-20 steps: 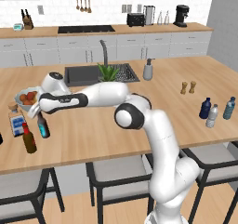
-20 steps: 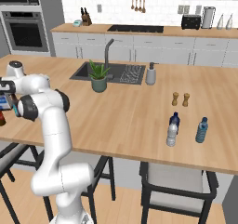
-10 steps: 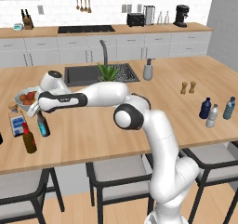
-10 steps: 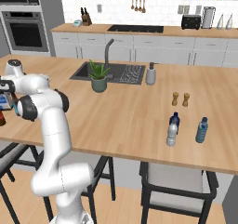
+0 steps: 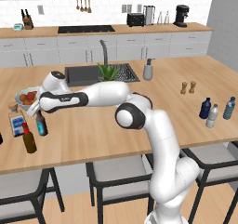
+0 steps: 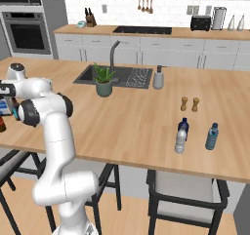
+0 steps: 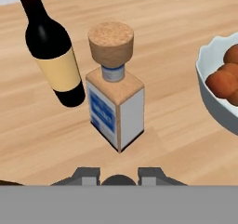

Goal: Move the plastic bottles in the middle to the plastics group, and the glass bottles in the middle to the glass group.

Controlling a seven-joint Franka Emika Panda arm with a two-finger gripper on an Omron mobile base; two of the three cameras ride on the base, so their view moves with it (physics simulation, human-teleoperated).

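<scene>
- gripper [image 7: 119, 175] is pinched on the cap of a near-black bottle [image 5: 41, 124] (teal label), which hangs upright under it, close over the counter [image 5: 139, 111].
- risk: the flat bottle [image 7: 114, 104] stands just ahead of the gripper and a brown bottle [image 5: 29, 138] just beside it; a tilted release could topple either.
- bowl [image 7: 214, 95], off to one side of the gripper, holds orange-red fruit.
- clear bottle [image 5: 212, 116] stands far off, already by the blue bottles [image 5: 205, 108].

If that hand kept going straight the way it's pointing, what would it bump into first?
Probably the flat corked bottle straight ahead of the hand. The hand is already shut on a dark bottle, so depth is hard to judge.
</scene>
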